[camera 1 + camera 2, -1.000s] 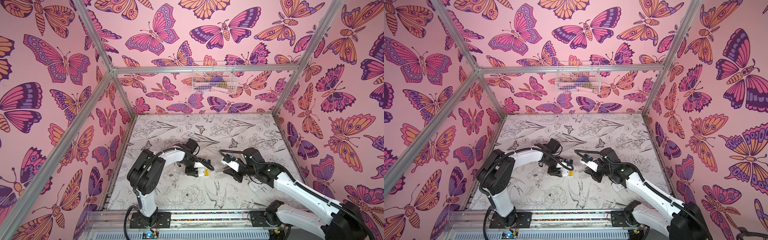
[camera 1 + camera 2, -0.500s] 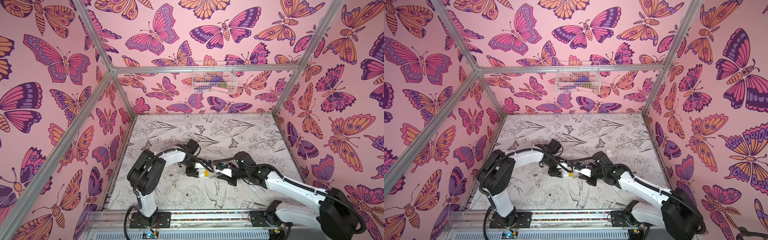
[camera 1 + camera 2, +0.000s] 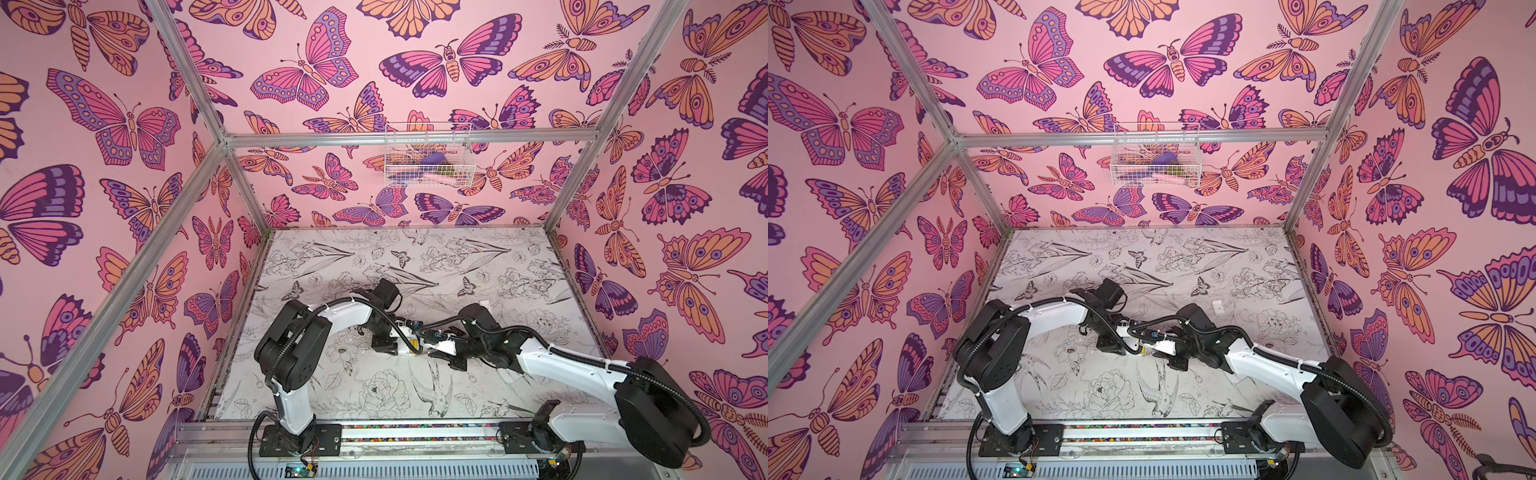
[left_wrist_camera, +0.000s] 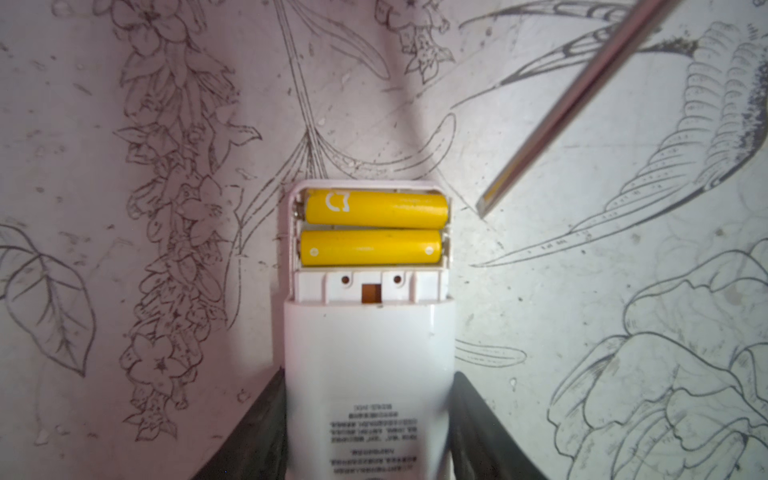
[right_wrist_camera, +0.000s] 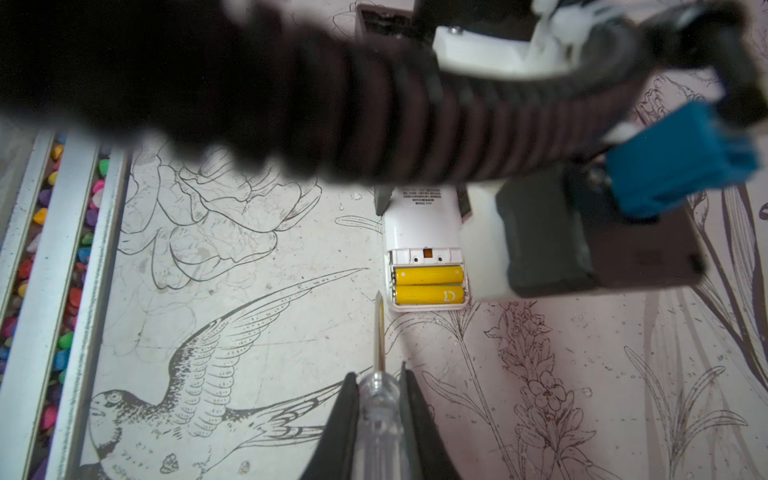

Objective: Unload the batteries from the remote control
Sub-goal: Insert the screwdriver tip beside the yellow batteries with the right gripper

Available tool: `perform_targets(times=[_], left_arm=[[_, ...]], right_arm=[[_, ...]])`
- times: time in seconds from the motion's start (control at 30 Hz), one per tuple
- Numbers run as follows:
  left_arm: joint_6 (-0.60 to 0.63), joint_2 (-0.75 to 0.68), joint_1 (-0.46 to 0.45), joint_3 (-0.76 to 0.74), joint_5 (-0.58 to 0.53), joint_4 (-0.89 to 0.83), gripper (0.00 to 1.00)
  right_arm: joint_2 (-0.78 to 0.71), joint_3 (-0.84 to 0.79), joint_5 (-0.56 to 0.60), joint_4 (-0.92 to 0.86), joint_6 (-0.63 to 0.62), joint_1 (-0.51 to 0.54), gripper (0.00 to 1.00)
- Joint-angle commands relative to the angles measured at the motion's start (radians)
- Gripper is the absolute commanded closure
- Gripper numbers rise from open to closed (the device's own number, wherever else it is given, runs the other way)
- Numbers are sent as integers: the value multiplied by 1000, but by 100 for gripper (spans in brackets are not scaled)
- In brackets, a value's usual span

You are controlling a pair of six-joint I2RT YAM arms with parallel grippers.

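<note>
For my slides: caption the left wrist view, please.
Left gripper clamps the white remote, cover off, two yellow batteries seated, screwdriver tip poised beside the compartment.

A yellow cylindrical battery point(image 4: 376, 209) carries a white angular logo; the second yellow battery point(image 4: 370, 248), white circle signs. The white plastic remote control point(image 4: 368, 353) has unreadable print.

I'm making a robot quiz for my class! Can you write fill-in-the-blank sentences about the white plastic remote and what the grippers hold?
1. The left gripper clamps the white plastic remote control, whose open compartment holds ___ cylindrical batteries.
2. Both batteries are coloured ___.
3. The right gripper is shut on the metal screwdriver, gripping its ___ plastic handle.

Missing words: two; yellow; clear.
</note>
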Motion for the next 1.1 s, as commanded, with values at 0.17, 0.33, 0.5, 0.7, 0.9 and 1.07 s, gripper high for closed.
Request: perform_targets(times=[0.17,0.33,0.5,0.7,0.9,1.07], left_arm=[[-9,10,-14,-29,16,-65,50],[-6,14,-15,-26,20,-73,49],[-6,14,-14,-25,20,-74,49],[-4,12,-14,-27,24,-77,48],[-3,11,-14,-29,27,-79,47],[-14,6,-15,-31,15,-79,36]], right_arm=[[-3,30,37,0,-52,11,100],[-15,13,40,26,-56,12,100],[-14,11,52,39,-62,11,100],[-16,5,82,49,-70,14,100],[-25,2,102,43,-84,18,100],[-43,3,71,34,-76,21,100]])
